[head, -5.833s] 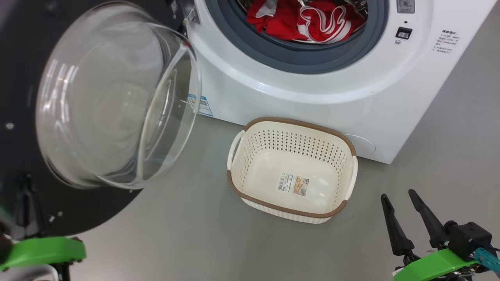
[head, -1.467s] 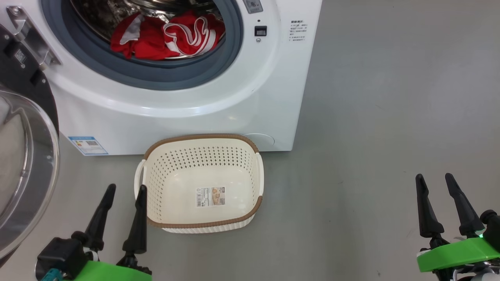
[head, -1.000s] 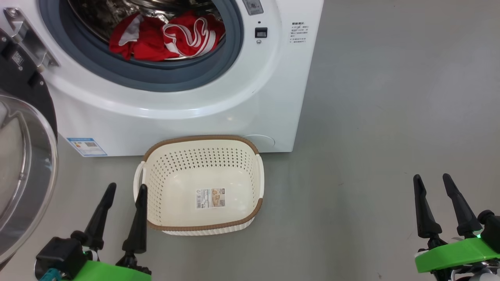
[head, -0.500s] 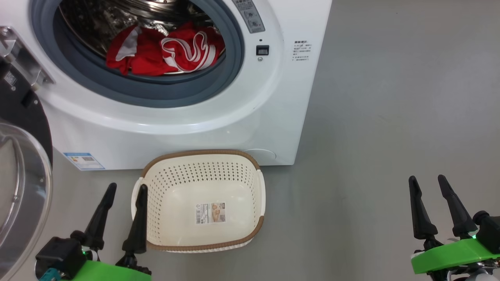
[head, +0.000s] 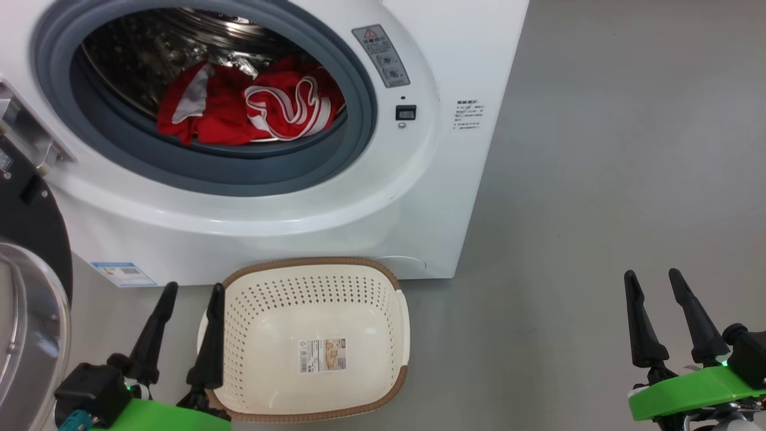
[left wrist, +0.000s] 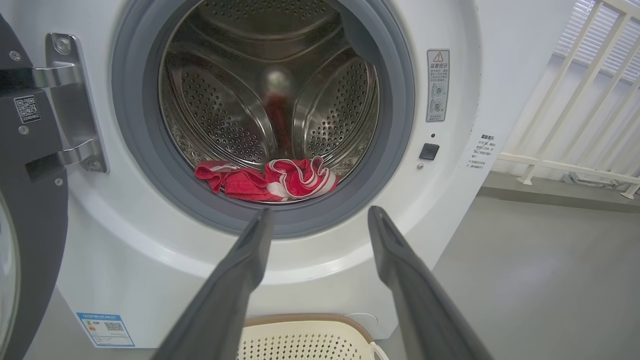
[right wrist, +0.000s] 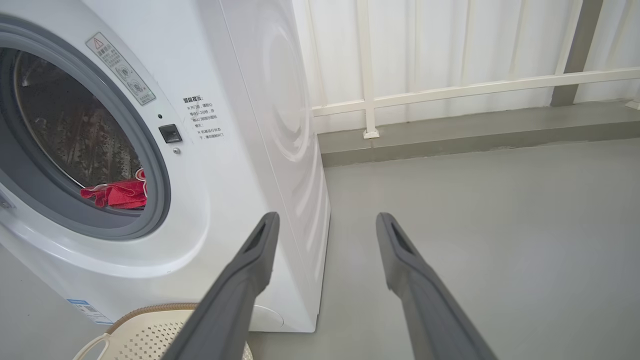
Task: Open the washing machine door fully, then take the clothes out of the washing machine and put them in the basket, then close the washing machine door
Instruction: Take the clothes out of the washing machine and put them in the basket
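Clothes [head: 245, 114] in drum [head: 149, 66], beyond left tool [head: 194, 287]

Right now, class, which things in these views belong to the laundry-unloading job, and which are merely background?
Belong to the job:
- large white front-loading washing machine
- its round black-rimmed glass door, swung open
- bright red, white-striped clothes, inside the machine
- cream perforated plastic basket with a brown rim, no clothes in it

Just background:
- white barred railing
- grey floor
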Motion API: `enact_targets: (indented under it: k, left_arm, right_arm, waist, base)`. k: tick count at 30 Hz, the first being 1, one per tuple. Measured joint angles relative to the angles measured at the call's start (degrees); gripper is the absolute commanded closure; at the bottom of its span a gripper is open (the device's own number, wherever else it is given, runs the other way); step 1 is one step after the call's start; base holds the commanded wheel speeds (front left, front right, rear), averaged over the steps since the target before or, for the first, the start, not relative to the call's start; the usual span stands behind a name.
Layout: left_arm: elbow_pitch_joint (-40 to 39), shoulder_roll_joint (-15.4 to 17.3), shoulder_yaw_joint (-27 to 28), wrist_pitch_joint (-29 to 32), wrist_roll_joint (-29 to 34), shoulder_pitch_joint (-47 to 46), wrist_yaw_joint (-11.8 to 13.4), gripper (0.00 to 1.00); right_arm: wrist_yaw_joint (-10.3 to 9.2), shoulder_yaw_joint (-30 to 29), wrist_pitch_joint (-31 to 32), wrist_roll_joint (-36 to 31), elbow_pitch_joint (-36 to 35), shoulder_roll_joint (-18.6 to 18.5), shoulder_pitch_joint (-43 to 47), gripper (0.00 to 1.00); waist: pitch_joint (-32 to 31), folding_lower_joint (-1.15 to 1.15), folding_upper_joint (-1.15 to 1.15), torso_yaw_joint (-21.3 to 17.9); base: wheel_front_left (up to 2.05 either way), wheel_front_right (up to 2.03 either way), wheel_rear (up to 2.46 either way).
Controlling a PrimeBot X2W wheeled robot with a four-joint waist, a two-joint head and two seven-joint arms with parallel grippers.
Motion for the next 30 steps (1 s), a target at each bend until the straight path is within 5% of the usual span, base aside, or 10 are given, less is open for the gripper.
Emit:
enact_targets:
  k: [19,30]
  left_arm:
    - [2.3,-0.5,0.1,0.0,0.6,-0.4,0.0,0.00]
    - [10.0,-1.5,-1.4,0.0,2.4,-14.3,0.0,0.00]
  right_arm:
    - [0.00,0.1,0.0,0.0,-0.1,0.0,0.0,0.00]
    - [0.00,0.5,0.0,0.0,-0.7,0.4,-2.9,0.00]
  waist:
    - [1.4,0.00,0.00,0.3]
    - [6.3,0.00,0.00,-0.4]
  base:
    - [0.01,-0.01,0.00]
    - [0.00,0.00,0.00]
